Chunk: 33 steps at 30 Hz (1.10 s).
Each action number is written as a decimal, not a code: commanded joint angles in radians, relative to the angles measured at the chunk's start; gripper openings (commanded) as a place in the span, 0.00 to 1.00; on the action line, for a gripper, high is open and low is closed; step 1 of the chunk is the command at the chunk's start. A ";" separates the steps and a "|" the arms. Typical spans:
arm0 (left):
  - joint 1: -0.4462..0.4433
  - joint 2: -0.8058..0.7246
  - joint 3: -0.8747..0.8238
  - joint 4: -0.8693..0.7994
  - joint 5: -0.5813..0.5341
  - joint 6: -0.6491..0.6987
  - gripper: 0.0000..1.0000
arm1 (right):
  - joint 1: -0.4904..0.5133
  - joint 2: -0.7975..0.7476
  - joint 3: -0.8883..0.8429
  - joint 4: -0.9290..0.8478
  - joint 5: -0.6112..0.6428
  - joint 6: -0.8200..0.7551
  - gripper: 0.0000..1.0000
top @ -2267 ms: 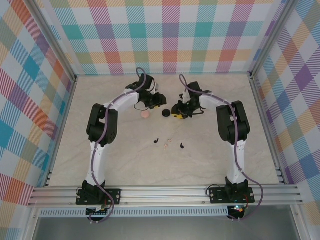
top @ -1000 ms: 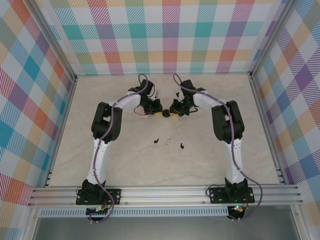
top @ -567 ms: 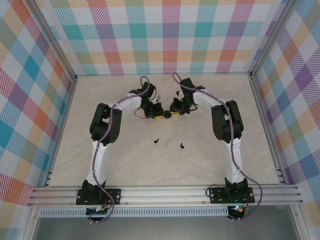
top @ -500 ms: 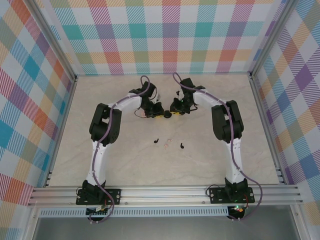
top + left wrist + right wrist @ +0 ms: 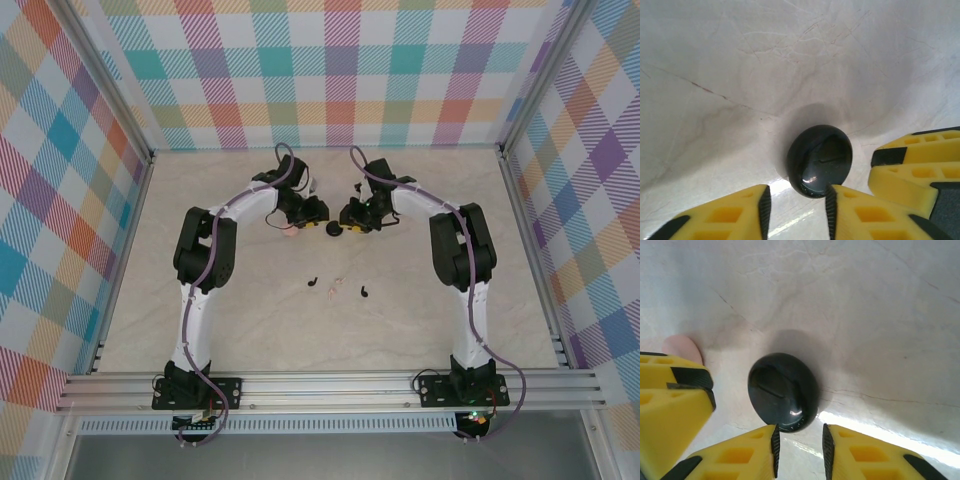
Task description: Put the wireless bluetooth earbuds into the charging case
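The salmon-pink charging case (image 5: pixel 290 232) lies on the table just left of my left gripper (image 5: pixel 317 219); its edge also peeks out in the right wrist view (image 5: pixel 683 348). Two black earbuds (image 5: pixel 312 283) (image 5: pixel 364 292) lie apart nearer the bases. Between the grippers sits a glossy black round puck (image 5: pixel 333 229) with a thin groove. My left gripper (image 5: pixel 797 202) is open, its tips flanking the black puck's (image 5: pixel 820 160) near edge. My right gripper (image 5: pixel 800 445) is also open, facing the black puck (image 5: pixel 784 397) from the other side.
A tiny pale pink bit (image 5: pixel 338 281) lies between the earbuds. The right gripper's yellow finger (image 5: pixel 920 167) shows in the left wrist view, and the left's finger (image 5: pixel 667 400) in the right wrist view. Aluminium frame rails (image 5: pixel 330 386) border the table.
Both grippers came in on the black puck from either side. The left gripper then shifted slightly away from the bases, uncovering the pink case.
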 commanded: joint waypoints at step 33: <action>0.025 0.075 -0.116 0.257 0.211 -0.155 0.42 | -0.024 0.098 0.022 0.046 -0.091 0.037 0.26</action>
